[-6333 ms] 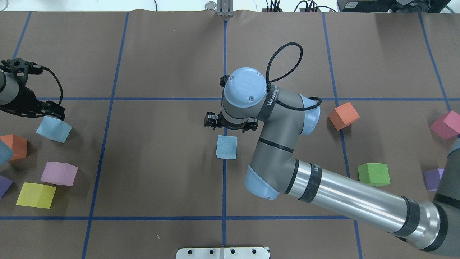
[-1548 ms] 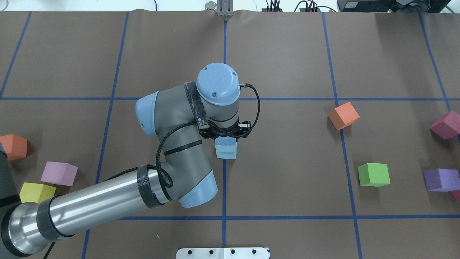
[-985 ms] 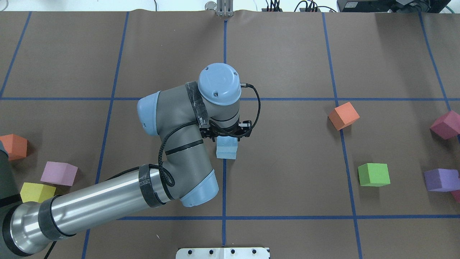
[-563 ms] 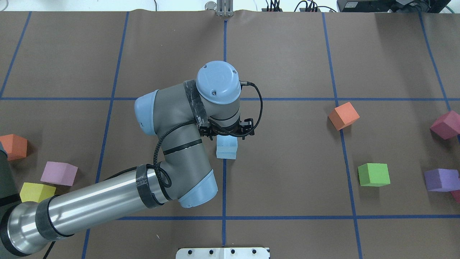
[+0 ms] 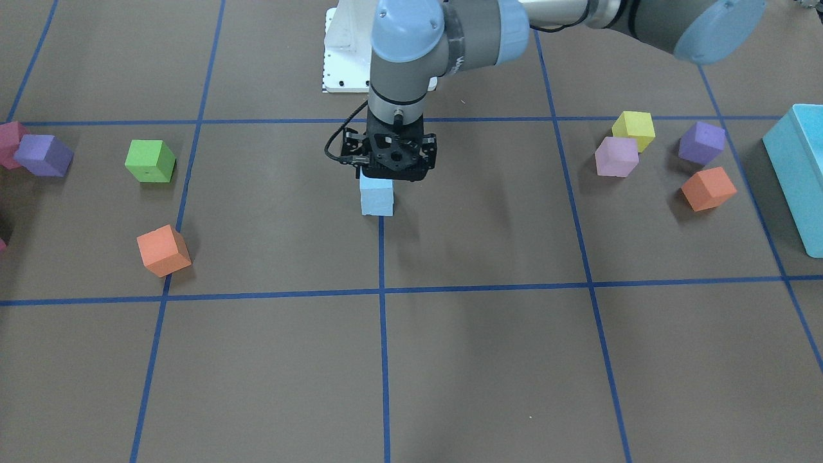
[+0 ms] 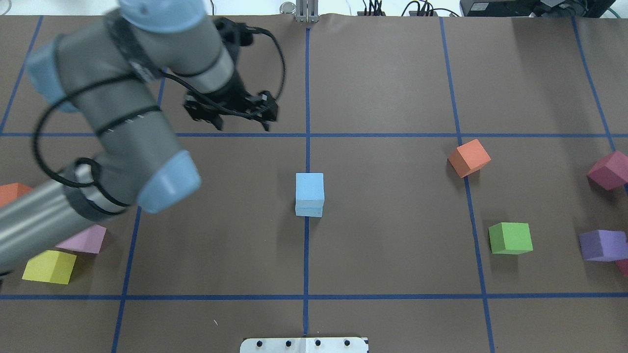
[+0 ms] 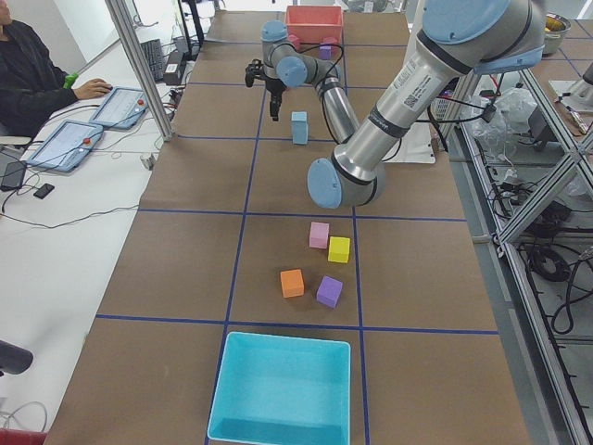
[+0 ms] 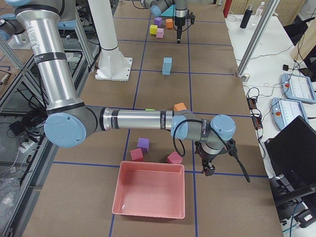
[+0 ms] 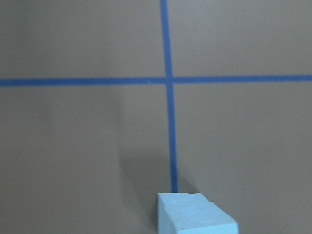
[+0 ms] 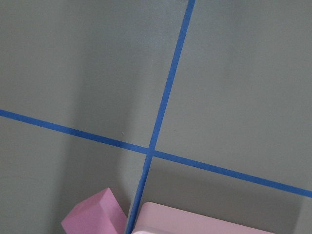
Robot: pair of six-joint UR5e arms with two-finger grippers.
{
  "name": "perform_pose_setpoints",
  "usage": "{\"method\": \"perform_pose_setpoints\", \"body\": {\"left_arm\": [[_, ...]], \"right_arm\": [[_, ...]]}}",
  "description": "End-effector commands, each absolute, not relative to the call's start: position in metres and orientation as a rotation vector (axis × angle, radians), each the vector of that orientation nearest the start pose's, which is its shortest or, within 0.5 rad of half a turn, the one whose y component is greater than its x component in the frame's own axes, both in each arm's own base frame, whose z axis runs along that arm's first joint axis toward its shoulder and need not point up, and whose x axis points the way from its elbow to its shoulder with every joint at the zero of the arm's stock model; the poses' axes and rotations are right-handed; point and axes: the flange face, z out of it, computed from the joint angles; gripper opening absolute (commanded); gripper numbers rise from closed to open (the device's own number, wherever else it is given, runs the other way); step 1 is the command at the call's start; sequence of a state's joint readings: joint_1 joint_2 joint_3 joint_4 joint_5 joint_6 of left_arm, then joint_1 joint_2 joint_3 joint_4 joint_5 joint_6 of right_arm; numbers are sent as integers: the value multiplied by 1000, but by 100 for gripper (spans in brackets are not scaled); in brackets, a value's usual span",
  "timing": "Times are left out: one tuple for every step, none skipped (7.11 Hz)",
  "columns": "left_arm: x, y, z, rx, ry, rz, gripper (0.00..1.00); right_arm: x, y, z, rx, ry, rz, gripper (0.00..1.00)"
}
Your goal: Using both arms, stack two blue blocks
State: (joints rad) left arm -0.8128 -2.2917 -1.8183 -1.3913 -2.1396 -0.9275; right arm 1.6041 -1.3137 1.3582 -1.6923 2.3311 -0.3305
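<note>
The two blue blocks stand stacked at the table's centre on a blue line, the upper block on the lower block. The stack also shows in the front view, the left side view and the right side view. My left gripper is open and empty, lifted behind and left of the stack. In the front view it hangs close over the stack. The left wrist view shows the upper block's top. My right gripper hovers by a pink bin; it is open and empty.
Orange, green, purple and magenta cubes lie on the right. Pink, yellow and orange cubes lie on the left. A turquoise bin and a pink bin stand at the table's ends.
My left gripper has left the upper blue block on the lower one. The arm has risen and swung to the back left.
</note>
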Motion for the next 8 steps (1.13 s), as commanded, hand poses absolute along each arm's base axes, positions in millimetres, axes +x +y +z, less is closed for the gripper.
{"method": "perform_pose_setpoints", "body": {"left_arm": [[207,-539,222,178,898,113,98],[143,-537,272,208,836,144,98],[90,-532,329,221,796,215,98],[43,-517,385,206,799,234,98],[-11,-496,434,231,801,227,98],[-46,-471,477,236,826,197,98],[-67,-449,517,248,831,160,98],[-74,-443,544,251,839,143,98]], "right_arm": [[84,-591,633,70,-766,-252,100],[88,-591,629,80,-767,-248,100],[89,-589,625,87,-766,-249,100],[90,-583,622,95,-766,-249,100],[90,-572,619,104,-765,-251,100],[90,-564,616,110,-762,-252,100],[90,-563,615,113,-760,-254,100],[90,-562,617,108,-758,-252,100]]}}
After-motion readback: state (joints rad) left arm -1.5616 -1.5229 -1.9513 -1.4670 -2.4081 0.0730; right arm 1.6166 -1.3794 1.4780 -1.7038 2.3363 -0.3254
